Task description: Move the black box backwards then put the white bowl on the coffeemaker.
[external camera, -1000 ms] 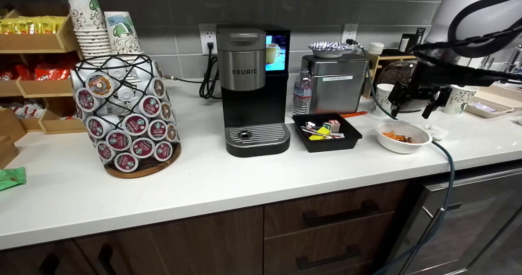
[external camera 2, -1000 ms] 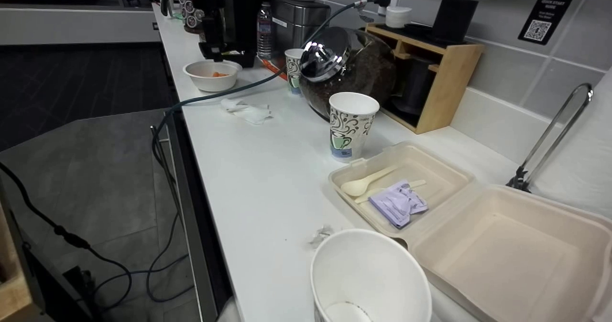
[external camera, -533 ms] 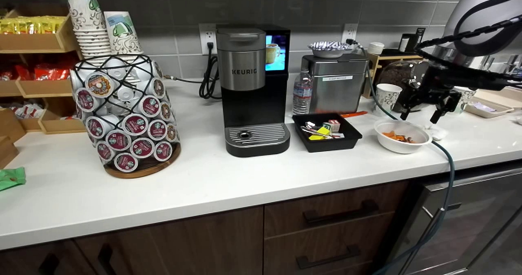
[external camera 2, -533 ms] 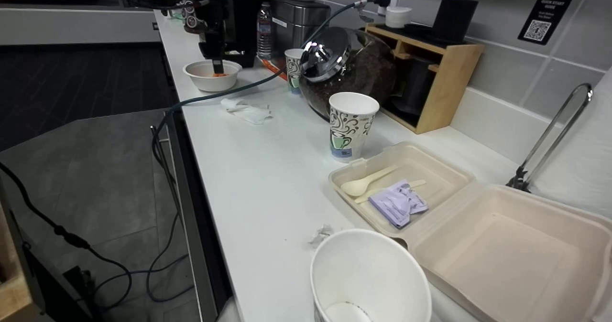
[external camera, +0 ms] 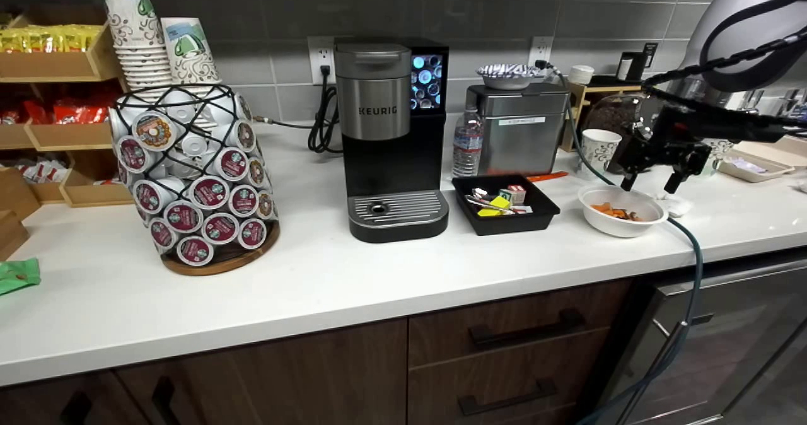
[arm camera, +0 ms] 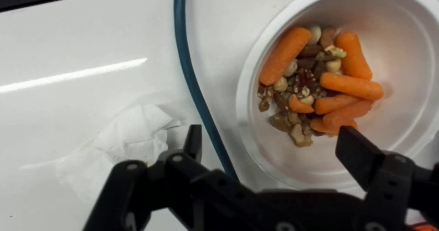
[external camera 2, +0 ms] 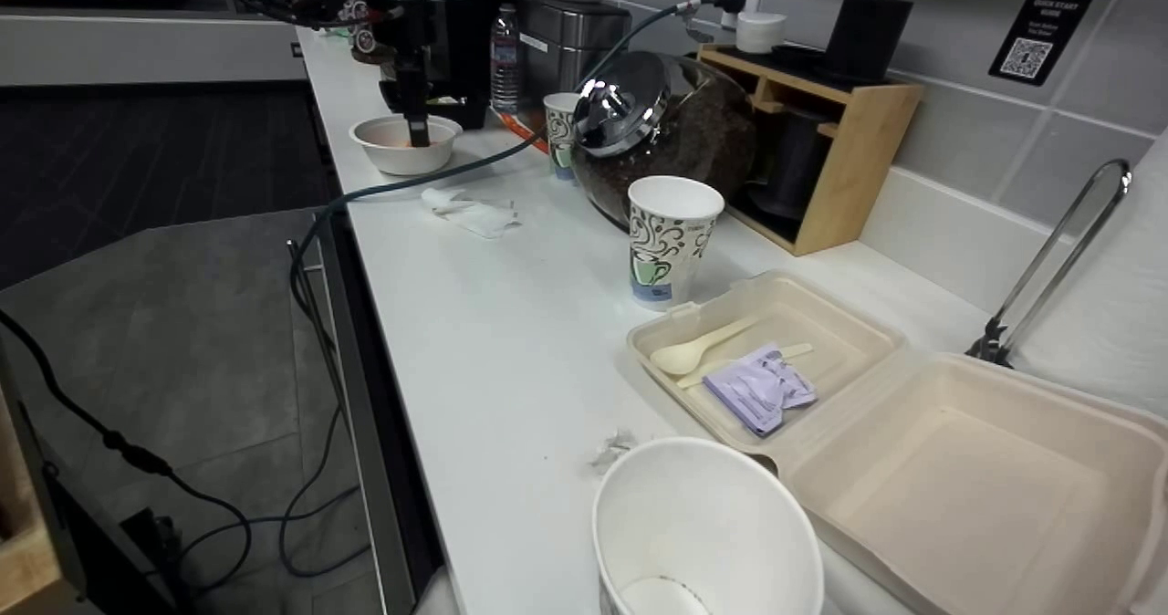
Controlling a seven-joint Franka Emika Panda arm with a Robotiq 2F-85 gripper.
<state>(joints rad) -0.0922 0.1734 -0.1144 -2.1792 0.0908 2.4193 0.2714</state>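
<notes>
My claw [arm camera: 271, 138] stands spread at the white bowl [arm camera: 404, 59] — in the wrist view one finger [arm camera: 358, 155] shows against the bowl's inside and its mate outside the rim, with a stretch of that rim between them. I cannot tell how low they reach or whether either touches. The bowl sits upright on the white counter [arm camera: 51, 121], holding baby carrots [arm camera: 351, 86] and mixed nuts [arm camera: 305, 83] heaped toward one side. Just beside it I see a blue-green cable [arm camera: 195, 87], and past that a crumpled white napkin [arm camera: 137, 128]. Farther out, in an exterior view, a patterned paper cup [external camera: 602, 151] stands behind the bowl, and the black tray [external camera: 520, 223] rests flat nearby with small packets [external camera: 495, 206] inside. The tray lies between the bowl and the Keurig coffeemaker [external camera: 384, 113], just beside that machine's drip base [external camera: 397, 231]. Behind the tray stand a water bottle [external camera: 468, 151] and a boxy stainless machine [external camera: 523, 144] with a patterned bowl [external camera: 507, 78] on top. Beyond the Keurig I make out a wire rack [external camera: 233, 264] full of coffee pods [external camera: 210, 192].
</notes>
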